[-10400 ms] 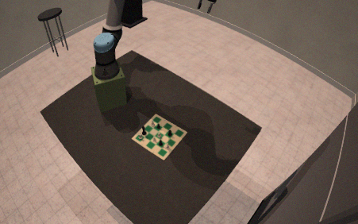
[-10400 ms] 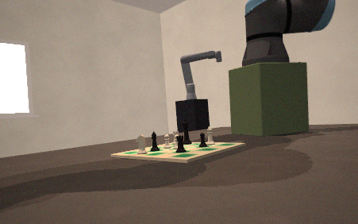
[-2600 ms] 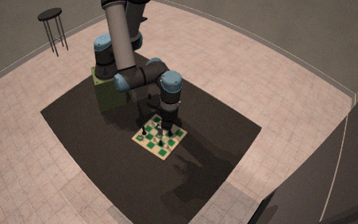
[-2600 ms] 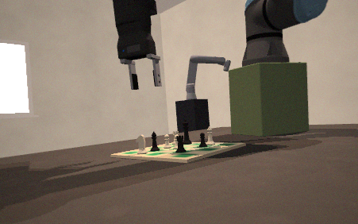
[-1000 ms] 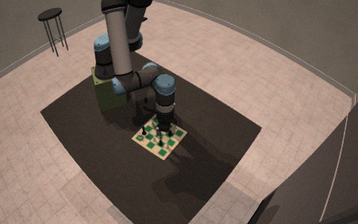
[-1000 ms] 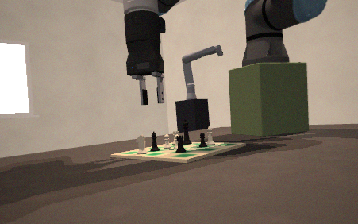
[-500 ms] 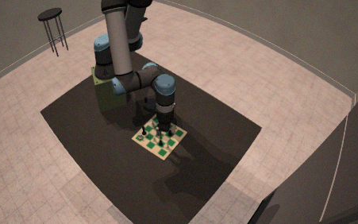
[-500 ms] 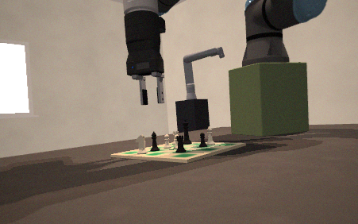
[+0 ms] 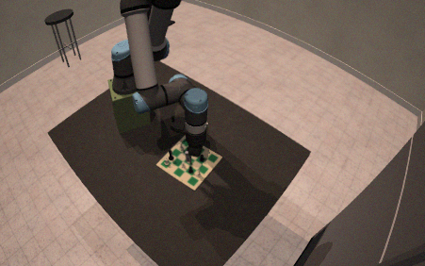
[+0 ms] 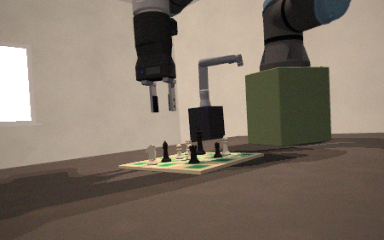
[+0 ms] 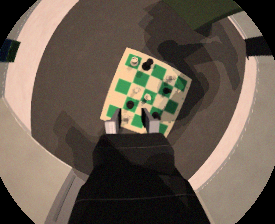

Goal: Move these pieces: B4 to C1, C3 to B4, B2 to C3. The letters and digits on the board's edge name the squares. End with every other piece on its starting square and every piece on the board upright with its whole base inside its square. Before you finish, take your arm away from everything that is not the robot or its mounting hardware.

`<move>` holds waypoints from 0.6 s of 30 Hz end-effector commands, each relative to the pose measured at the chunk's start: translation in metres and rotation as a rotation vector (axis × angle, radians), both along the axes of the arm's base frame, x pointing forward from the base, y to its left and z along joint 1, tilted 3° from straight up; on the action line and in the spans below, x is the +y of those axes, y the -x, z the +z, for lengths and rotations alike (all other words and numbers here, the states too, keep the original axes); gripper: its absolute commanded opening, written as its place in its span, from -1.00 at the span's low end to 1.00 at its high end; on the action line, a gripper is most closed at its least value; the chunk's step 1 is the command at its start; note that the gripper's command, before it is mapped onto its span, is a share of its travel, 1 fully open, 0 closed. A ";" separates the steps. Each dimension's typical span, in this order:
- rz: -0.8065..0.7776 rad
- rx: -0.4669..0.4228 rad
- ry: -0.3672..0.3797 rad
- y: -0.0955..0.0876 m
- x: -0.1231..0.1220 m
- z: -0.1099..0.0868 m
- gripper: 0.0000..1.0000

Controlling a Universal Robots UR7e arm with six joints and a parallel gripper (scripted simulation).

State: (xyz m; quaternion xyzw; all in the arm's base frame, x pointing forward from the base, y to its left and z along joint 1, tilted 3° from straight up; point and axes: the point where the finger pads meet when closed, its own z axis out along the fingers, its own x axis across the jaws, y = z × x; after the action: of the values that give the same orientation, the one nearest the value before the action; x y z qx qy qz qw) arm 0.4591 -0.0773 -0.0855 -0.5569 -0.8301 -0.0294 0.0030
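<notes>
A small green and cream chessboard (image 9: 187,182) (image 10: 234,160) (image 11: 121,86) lies on the dark mat. Several black and white pieces stand upright on it, among them a tall black piece (image 10: 199,142), a black rook (image 10: 193,154), a black piece (image 10: 165,151) (image 9: 171,155) and a white piece (image 10: 151,154) (image 9: 166,163). My gripper (image 10: 163,110) (image 9: 194,153) (image 11: 131,114) points straight down over the board, well above the tops of the pieces. Its fingers stand partly open with nothing between them. I cannot read the square labels in any view.
The arm's green pedestal (image 10: 287,104) (image 9: 127,110) stands behind the board. A black box with a grey robot arm (image 10: 206,122) sits far beyond the board. A black stool (image 9: 61,33) stands far off on the tiled floor.
</notes>
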 end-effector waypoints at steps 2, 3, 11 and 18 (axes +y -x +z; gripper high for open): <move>0.000 -0.001 0.001 -0.001 0.000 -0.001 0.45; 0.000 -0.001 0.001 -0.001 0.000 -0.002 0.45; 0.000 -0.002 0.001 -0.001 0.000 -0.008 0.45; 0.000 -0.002 0.001 -0.002 0.000 -0.017 0.45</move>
State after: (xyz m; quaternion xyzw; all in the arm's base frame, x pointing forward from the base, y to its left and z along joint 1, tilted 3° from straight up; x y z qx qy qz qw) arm 0.4599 -0.0769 -0.0971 -0.5569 -0.8301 -0.0294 0.0027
